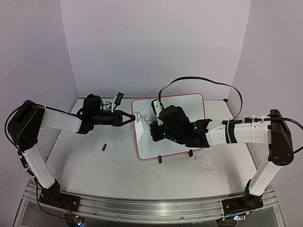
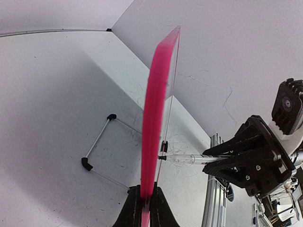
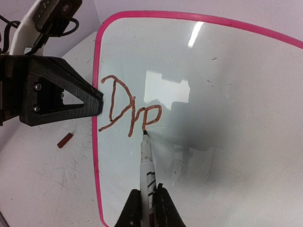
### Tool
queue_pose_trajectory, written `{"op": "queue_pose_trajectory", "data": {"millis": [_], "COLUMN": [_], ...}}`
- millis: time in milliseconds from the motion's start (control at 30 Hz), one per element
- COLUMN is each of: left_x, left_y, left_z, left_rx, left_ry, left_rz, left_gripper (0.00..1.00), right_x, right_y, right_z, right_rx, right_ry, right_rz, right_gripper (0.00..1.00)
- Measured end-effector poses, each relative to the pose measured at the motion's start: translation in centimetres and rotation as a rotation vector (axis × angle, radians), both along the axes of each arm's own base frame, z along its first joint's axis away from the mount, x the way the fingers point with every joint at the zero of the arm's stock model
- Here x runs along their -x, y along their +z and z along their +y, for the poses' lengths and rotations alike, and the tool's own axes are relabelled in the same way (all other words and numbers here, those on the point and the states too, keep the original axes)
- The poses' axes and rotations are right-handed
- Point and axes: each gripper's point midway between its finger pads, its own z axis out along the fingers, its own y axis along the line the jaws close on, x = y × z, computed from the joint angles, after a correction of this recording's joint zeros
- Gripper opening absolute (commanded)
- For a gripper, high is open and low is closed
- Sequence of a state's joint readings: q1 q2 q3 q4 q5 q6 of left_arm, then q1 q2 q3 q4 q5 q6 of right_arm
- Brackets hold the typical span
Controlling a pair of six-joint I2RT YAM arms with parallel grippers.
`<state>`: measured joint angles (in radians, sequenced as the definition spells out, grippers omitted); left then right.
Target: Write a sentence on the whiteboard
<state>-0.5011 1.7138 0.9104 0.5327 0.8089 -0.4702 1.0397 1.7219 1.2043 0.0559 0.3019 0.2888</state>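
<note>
Your left jaws are clamping the whiteboard [image 1: 189, 101] by its left edge, mid-table [image 1: 94, 165]. Your right jaws are gripping the marker [image 3: 146, 163], whose tip is touching the sentence [image 3: 128, 111], which is perhaps reading "Dre".

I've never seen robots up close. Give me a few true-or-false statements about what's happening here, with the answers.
1. The left pincer grips the left edge of the whiteboard. True.
2. The right pincer is empty. False: it is shut on a marker whose tip touches the board.
3. The sentence is complete. False: only a few letters, starting "Dr", are written.
4. The board's frame is blue. False: it is pink.
5. A small red piece lies on the table left of the board. True.
</note>
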Motion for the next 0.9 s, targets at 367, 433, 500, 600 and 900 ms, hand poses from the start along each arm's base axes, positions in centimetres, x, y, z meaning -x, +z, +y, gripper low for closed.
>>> {"op": "queue_pose_trajectory", "data": {"millis": [367,433,500,600,900], "left_x": [0.0,0.0,0.1,0.1,0.1], "left_y": [0.0,0.1,0.2,0.2,0.2], "left_z": [0.0,0.0,0.0,0.0,0.0], "left_rx": [0.0,0.001,0.002,0.001,0.002], "left_ry": [-0.001,-0.002,-0.002,-0.003,-0.002], "left_rz": [-0.001,-0.003,-0.005,-0.004,-0.005], "left_gripper": [0.0,0.0,0.0,0.0,0.0], "right_x": [-0.1,0.0,0.1,-0.2,-1.0], "right_y": [0.3,0.7,1.5,2.2,2.3], "right_z": [-0.9,-1.0,-1.2,-1.4,-2.2], "right_rx": [0.015,0.011,-0.001,-0.016,-0.01], "right_ry": [-0.026,-0.023,-0.02,-0.025,-0.06], "right_rz": [-0.01,-0.015,-0.025,-0.038,-0.047], "right_gripper": [0.0,0.0,0.0,0.0,0.0]}}
